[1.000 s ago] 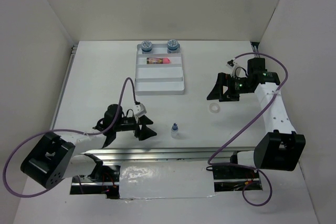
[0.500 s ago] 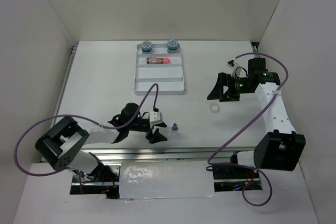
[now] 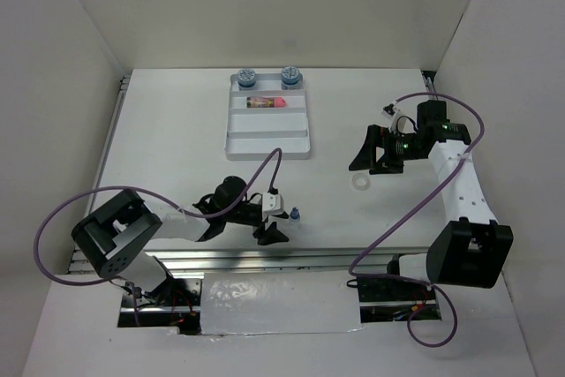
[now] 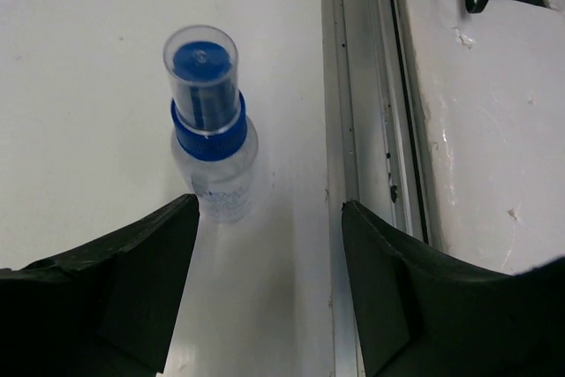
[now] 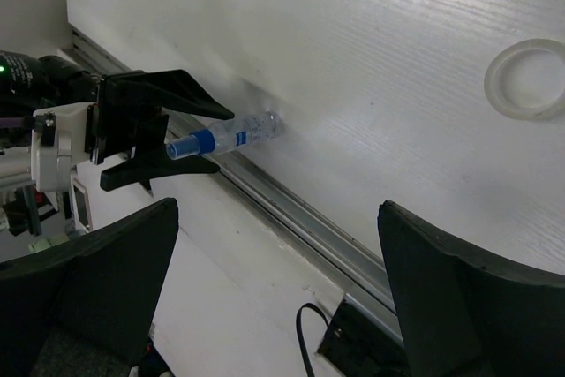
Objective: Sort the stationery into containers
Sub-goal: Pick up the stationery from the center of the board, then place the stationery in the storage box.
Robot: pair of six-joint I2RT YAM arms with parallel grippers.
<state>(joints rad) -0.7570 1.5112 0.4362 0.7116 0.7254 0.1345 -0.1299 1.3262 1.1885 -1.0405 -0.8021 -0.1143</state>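
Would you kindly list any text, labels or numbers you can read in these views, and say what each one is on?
No text can be read in any view.
Clear bottle: faint print low on its body, too blurred to read.
Pink tube: a darker label part, too small to read.
Blue pots: any marking on the lids is too small to tell.

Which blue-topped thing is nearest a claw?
The tiny clear blue-capped bottle before the left gripper; the two squat blue pots sit at the white tray's far end.
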